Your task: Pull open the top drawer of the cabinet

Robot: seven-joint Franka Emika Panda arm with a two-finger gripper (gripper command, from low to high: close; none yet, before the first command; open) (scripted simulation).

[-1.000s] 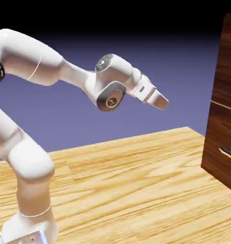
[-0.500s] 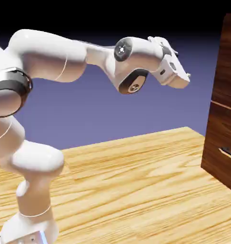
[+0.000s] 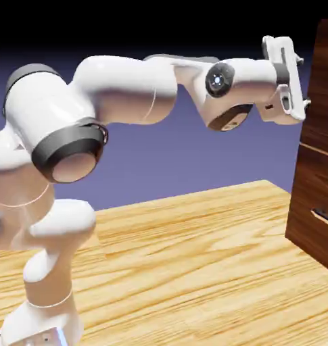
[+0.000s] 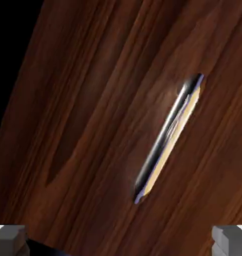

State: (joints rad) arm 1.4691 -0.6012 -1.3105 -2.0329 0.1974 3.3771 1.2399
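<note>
Hand [image 3: 307,81] raised high at the exterior view's right, level with the upper part of the cabinet [image 3: 322,135] and just short of its front; contact not discernible from that angle. White arm [image 3: 126,91] stretched across from the lower left, wrist turned toward the wood. Cabinet cut off by the right edge, standing on the light-grained bench [image 3: 193,257]; thin seams between the stacked fronts, a lower handle [image 3: 324,216] visible near the bottom. Top drawer [image 3: 325,74] directly ahead of the hand, flush with the fronts below, not pulled out.

From the hand view: dark reddish-brown front of the top drawer [image 4: 93,110] filling nearly everything, grain running on a slant. Thin metallic handle [image 4: 167,137] lying diagonally right of centre, lower end toward the bottom middle, upper end toward the upper right, a pale strip along one side. Two grey fingertips [image 4: 9,239] at the bottom corners, spread wide, one far left and one far right. Nothing between them; handle ahead of the tips, apart from both, not gripped. Black strip of background along the upper left edge beside the cabinet's side.
</note>
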